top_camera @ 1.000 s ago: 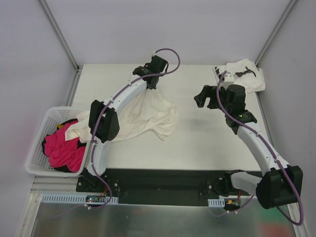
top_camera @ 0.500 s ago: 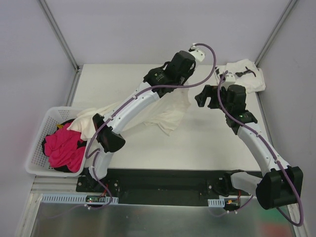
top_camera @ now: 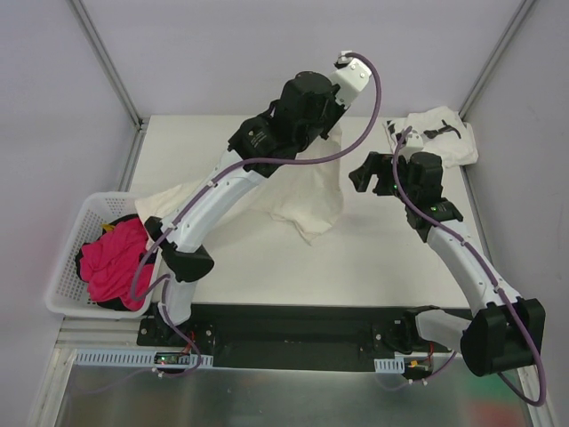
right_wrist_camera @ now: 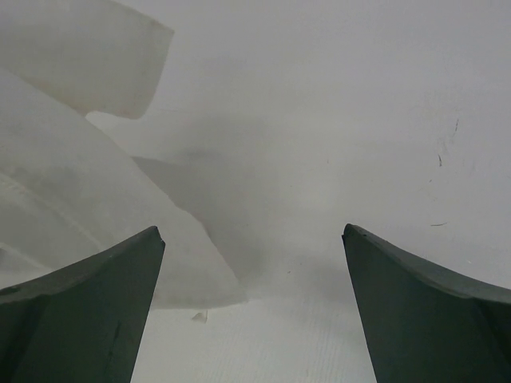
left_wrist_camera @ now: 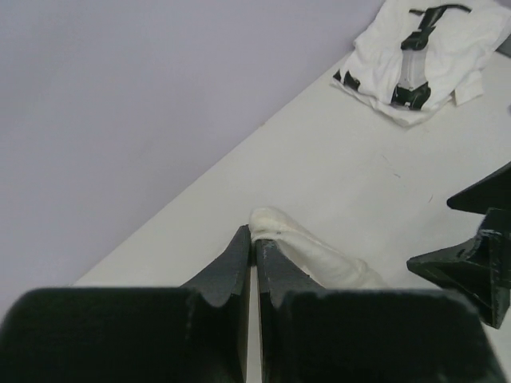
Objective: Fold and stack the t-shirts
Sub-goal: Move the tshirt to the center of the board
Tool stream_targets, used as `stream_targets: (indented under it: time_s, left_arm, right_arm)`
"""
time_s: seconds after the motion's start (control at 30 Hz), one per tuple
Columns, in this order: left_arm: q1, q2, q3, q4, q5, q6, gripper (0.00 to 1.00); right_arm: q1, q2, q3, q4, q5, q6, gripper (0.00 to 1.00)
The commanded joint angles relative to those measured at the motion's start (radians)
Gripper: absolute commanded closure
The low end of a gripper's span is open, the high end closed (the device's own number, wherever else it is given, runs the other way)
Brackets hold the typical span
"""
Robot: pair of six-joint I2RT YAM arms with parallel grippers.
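Left tool (left_wrist_camera: 254,236) higher, cream shirt (top_camera: 311,196) half-hidden

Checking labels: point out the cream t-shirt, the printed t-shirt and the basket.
cream t-shirt (top_camera: 307,200), top view, lower body.
printed t-shirt (top_camera: 453,149), top view, folded middle.
basket (top_camera: 71,251), top view, left wall.

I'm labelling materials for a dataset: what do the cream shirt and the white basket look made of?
The cream shirt looks like soft matte cloth, probably a cotton knit: it hangs in limp folds and wrinkles. The white basket is likely rigid moulded plastic: its walls are a regular open lattice.
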Motion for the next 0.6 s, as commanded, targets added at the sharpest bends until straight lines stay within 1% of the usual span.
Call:
stream_targets:
  time_s: [0.0, 0.13, 0.23, 0.27, 0.37, 0.4, 0.57]
  left_arm:
    - [-0.047, -0.165, 0.056, 0.146, -0.035, 0.091, 1.00]
    - [-0.065, -0.246, 0.042, 0.157, -0.026, 0.116, 1.00]
    - [-0.071, -0.335, -0.028, 0.169, 0.059, 0.096, 1.00]
    - [-0.071, -0.358, -0.079, 0.180, 0.076, 0.096, 1.00]
    - [-0.071, -0.413, -0.114, 0.201, 0.113, 0.104, 1.00]
    - [-0.071, -0.424, -0.113, 0.208, 0.121, 0.104, 1.00]
    - [-0.071, -0.424, 0.002, 0.224, 0.199, 0.091, 1.00]
  right_arm:
    - [-0.007, 0.019, 0.008, 0.058, -0.038, 0.026, 0.02]
    - [-0.005, 0.057, 0.016, 0.067, -0.077, 0.043, 0.02]
    - [-0.005, 0.084, 0.022, 0.080, -0.103, 0.059, 0.01]
    - [-0.005, 0.092, 0.024, 0.080, -0.106, 0.060, 0.01]
    - [-0.005, 0.098, 0.024, 0.089, -0.117, 0.063, 0.01]
    - [-0.005, 0.097, 0.022, 0.090, -0.115, 0.065, 0.01]
    - [-0.005, 0.114, 0.025, 0.103, -0.134, 0.069, 0.01]
